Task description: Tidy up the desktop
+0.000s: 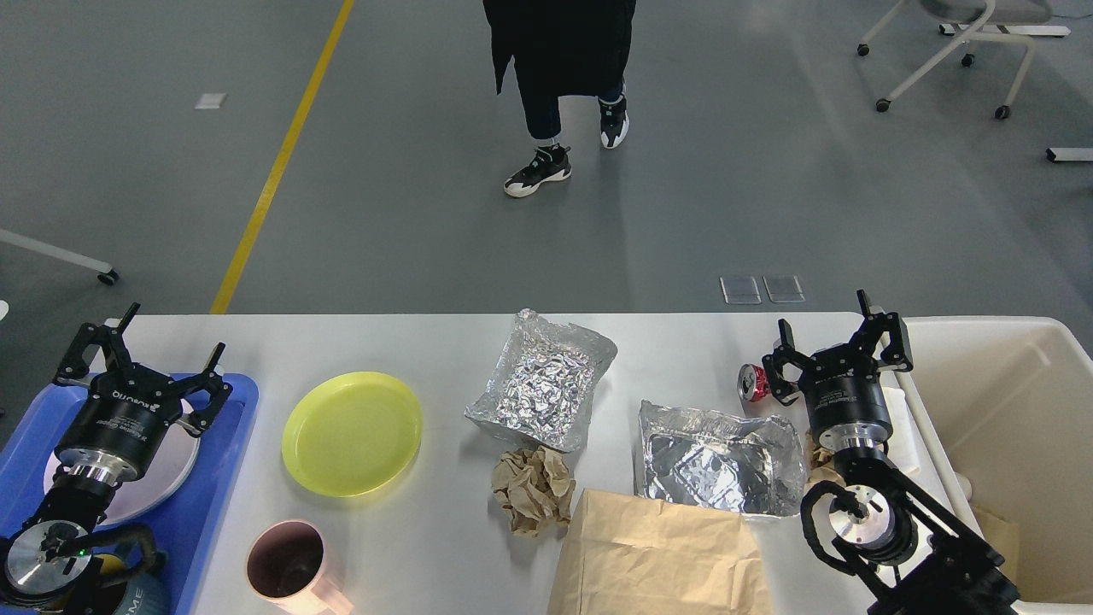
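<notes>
Desktop [427, 521] lies beneath both open tools, left [141, 359] and right [832, 337].

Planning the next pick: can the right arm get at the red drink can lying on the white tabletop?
Probably yes: the red can lies just left of the open right gripper, nothing between them.

Both end effectors hover spread-fingered over the desktop [410, 530], which bears a yellow plate [352, 433] and foil trays [543, 391].

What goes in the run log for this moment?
left pincer open over tray | right pincer open beside can | desktop: plate, foil, paper uncleared
</notes>
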You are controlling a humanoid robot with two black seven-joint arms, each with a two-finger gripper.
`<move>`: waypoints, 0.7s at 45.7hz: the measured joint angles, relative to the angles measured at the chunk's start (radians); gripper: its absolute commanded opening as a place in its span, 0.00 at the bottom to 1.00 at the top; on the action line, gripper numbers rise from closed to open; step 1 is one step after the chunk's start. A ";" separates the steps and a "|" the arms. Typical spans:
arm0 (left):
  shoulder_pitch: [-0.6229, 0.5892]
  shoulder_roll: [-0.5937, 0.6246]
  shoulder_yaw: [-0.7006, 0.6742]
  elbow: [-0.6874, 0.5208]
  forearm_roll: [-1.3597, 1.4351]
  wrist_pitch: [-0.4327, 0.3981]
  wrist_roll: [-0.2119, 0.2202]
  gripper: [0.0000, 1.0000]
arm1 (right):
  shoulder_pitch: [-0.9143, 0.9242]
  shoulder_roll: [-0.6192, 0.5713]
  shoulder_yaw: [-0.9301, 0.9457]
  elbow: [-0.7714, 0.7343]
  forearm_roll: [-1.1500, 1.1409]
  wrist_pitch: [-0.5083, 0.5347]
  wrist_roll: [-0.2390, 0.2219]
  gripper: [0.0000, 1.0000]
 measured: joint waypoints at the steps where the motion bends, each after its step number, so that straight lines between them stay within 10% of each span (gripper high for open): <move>1: 0.000 -0.001 0.000 0.000 0.000 0.000 0.000 0.97 | 0.000 0.000 0.000 0.000 0.000 0.000 0.000 1.00; 32: -0.008 0.158 0.085 0.018 0.003 0.004 -0.013 0.97 | 0.000 0.001 0.000 0.000 0.000 0.000 0.000 1.00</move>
